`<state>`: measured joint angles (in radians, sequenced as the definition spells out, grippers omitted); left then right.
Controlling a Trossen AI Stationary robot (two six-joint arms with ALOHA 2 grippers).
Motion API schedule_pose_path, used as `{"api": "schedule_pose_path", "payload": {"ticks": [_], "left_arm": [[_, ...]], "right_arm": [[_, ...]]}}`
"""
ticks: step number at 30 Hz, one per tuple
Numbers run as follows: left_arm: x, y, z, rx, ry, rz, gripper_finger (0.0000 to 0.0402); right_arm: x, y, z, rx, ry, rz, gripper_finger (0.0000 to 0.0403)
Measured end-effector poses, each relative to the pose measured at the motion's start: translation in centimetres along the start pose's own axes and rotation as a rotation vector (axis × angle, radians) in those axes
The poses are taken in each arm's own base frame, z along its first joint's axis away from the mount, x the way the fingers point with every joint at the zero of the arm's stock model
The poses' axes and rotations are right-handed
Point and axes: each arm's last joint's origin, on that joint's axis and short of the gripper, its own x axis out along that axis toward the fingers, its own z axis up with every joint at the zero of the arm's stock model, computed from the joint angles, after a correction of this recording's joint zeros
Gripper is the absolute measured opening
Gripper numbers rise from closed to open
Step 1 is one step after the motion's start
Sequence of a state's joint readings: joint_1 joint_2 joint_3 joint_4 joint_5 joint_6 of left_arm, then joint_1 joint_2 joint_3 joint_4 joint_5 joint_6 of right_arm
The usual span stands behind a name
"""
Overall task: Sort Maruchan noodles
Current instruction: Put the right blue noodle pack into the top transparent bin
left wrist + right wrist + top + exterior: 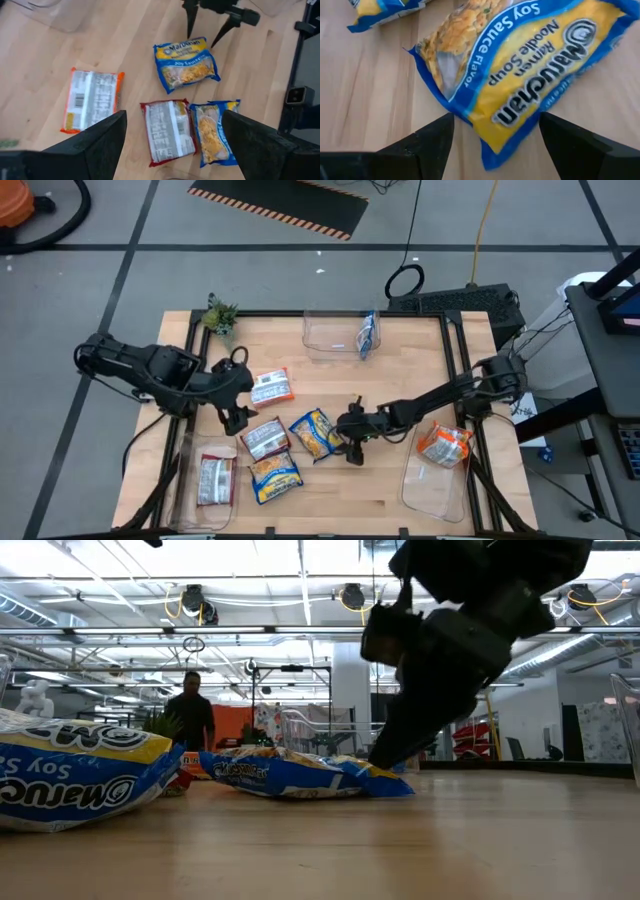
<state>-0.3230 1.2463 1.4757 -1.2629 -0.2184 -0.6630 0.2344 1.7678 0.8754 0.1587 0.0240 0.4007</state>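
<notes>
1. While the right hand sits low over the worktop, its fingers stand spread wide around one end of a blue soy-sauce packet, holding nothing yet.
2. Near the middle of the worktop I see four loose packets: that blue one, a second blue one nearer the front edge, a red one just behind it and an orange one farther back.
3. Sorted already, by the look of it: one packet in the left bin, one in the right bin, one blue in the far bin.
4. My left hand hovers above the red and orange packets, fingers wide, empty.
5. I judge these packets light, crinkly and slick, with a brittle noodle block inside.
6. I would pinch across the short width over the block, not the thin sealed edge, and squeeze gently so nothing cracks or slides.
</notes>
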Motion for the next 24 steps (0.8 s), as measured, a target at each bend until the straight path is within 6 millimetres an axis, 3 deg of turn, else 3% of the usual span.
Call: {"api": "schedule_pose_path", "payload": {"ticks": [6, 12, 18, 24], "left_arm": [[0.9, -0.7, 0.0, 0.001, 0.035, 0.002, 0.033], [1.9, -1.2, 0.2, 0.024, 0.06, 0.017, 0.033], [2.3, -1.3, 0.3, 0.023, 0.069, 0.024, 0.033], [2.6, -0.2, 1.1, -0.121, 0.107, -0.004, 0.033]], "right_arm": [[2.1, 0.3, -0.2, -0.002, 0.041, 0.012, 0.0288], [2.9, 0.3, -0.6, 0.034, 0.044, -0.002, 0.0268], [3.0, 0.3, -0.8, 0.012, 0.052, -0.027, 0.0204], [2.8, 0.2, -0.7, 0.019, 0.051, -0.034, 0.0125]]}}
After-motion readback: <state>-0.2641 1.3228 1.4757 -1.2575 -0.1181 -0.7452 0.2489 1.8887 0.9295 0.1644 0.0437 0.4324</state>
